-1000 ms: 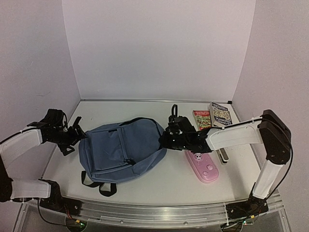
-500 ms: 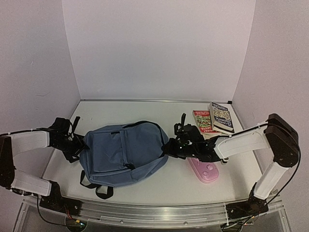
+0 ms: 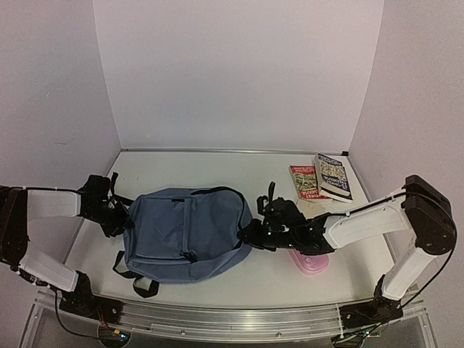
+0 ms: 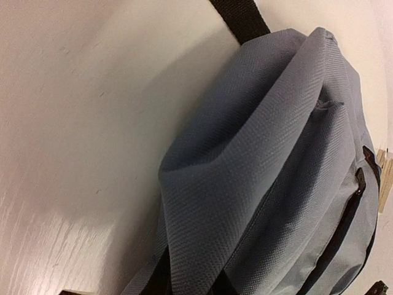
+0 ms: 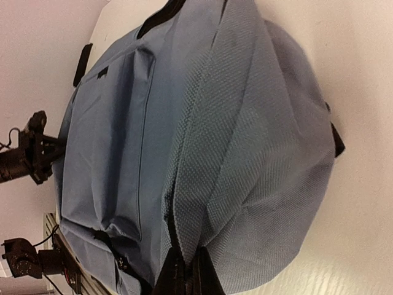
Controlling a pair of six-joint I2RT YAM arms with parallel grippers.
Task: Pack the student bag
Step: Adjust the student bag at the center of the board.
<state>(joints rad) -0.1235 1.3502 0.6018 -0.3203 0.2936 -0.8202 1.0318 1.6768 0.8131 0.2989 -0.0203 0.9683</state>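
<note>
Clamped on a fold of cloth, the left gripper [image 3: 122, 220] sits at the left edge of the student bag [image 3: 185, 232], low over the white table [image 3: 217, 168]. In the left wrist view its dark fingers [image 4: 164, 284] close in from both sides at the bottom of the frame, and the fabric narrows to a pinched ridge between them. The cloth is a slate-blue weave with a fine, even grain, soft enough to slump into rounded folds. A flat black webbing strap [image 4: 239, 15] runs off the top of that view, and a dark zip [image 4: 350, 209] curves along the bag's right side.

From above, the bag lies flat on the near half of the table, between the two arms, a broad rounded shape with black strap loops [image 3: 138, 284] trailing from its near left corner. A stitched front pocket [image 5: 116, 123] shows as a smooth panel.

At the bag's right edge the right gripper [image 3: 250, 235] is likewise closed on cloth: in its wrist view a raised crease of blue fabric runs straight down into the shut black fingers [image 5: 175, 278].

Just right of that, a glossy pink pencil case [image 3: 313, 262] lies partly hidden under the right arm. Farther back, near the right wall, a red-covered book [image 3: 304, 181] and a second book [image 3: 332, 176] lie side by side, well apart from the bag.
</note>
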